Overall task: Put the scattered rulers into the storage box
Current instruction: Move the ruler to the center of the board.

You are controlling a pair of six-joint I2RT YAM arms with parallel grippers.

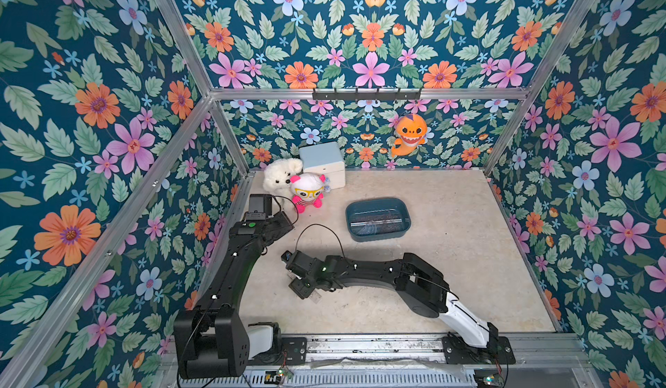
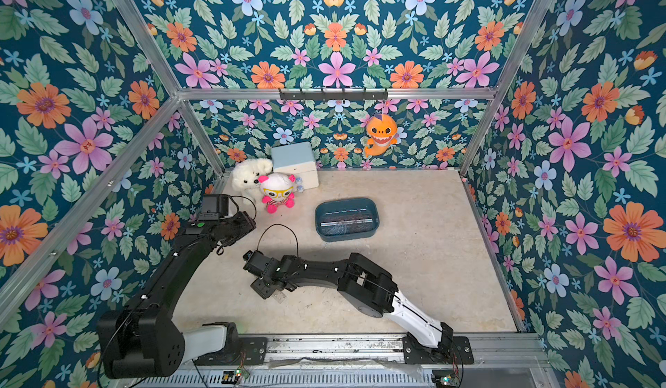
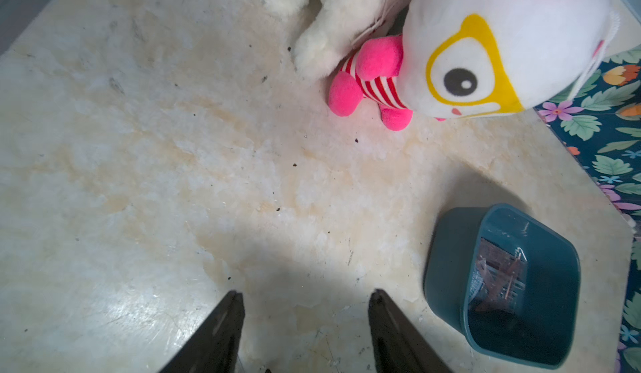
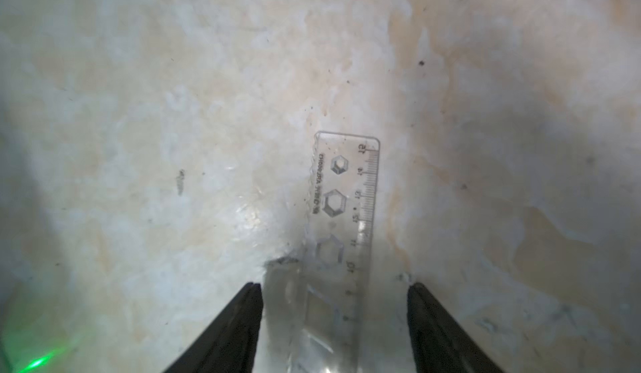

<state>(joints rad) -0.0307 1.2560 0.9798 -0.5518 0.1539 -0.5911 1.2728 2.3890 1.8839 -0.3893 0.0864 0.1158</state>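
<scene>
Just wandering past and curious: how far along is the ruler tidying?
Done: several rulers lie in the storage box. In hand: nothing held; the right hand stands open astride a clear ruler on the table. Remaining: boxing that one, the only loose one visible.

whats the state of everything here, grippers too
left gripper, open, empty
right gripper, open, straddling the clear ruler
clear ruler, lying on the table, ungripped
storage box, upright, holding several rulers
pale blue box, lid shut
</scene>
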